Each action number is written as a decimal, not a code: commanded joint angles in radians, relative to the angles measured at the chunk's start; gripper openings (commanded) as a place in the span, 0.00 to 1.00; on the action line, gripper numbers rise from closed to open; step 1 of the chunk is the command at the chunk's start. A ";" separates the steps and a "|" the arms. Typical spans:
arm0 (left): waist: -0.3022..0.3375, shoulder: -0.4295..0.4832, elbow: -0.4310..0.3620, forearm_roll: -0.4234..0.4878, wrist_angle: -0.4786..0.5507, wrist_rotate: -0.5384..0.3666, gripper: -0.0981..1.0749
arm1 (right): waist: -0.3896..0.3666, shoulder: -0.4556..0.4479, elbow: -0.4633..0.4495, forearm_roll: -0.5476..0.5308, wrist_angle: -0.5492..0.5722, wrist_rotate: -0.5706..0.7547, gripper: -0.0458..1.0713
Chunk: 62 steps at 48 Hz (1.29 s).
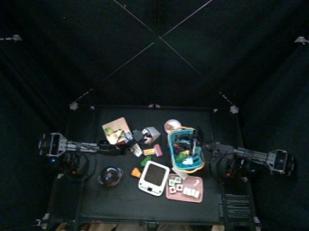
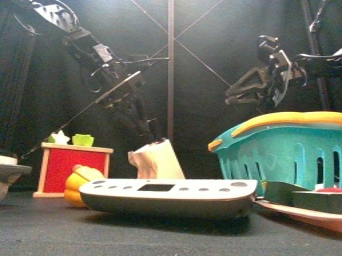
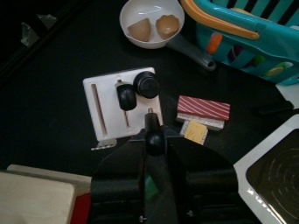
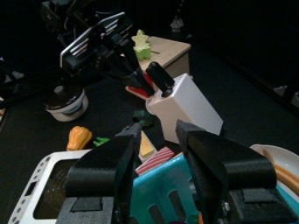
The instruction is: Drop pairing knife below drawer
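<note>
1. On the desk, things crowd the middle and right. Bare surface shows along the near-left edge and the far-left corner.
2. The left fingers are pressed narrow together just above the white knife block, with a black knife handle between them.
3. The right fingers are spread wide and empty, raised at the right over the teal basket.
4. Black knife handles stand in the block; which of them is the paring knife I cannot tell.
5. The block stands just right of the red-fronted drawer.
6. A white bowl at the far side holds brownish pieces. What is in the basket is too blurred to name.
7. A white toy cooktop lies near the front edge; its panel markings are too small to read.
</note>
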<state>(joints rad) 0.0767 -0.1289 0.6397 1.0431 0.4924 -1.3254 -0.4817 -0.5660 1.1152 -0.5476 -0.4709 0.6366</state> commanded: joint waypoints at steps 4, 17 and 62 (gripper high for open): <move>-0.002 -0.038 -0.011 -0.003 0.002 0.002 0.52 | -0.003 -0.011 -0.008 0.002 0.000 -0.003 0.74; -0.032 -0.100 0.025 -0.008 0.025 0.002 0.52 | -0.003 -0.011 -0.008 0.002 0.003 -0.003 0.74; -0.124 -0.460 0.219 -0.083 0.028 0.009 0.52 | -0.011 -0.011 -0.005 0.002 0.003 -0.003 0.74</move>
<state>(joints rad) -0.0261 -0.5507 0.8575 0.9695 0.5246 -1.3177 -0.4878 -0.5660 1.1167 -0.5492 -0.4648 0.6351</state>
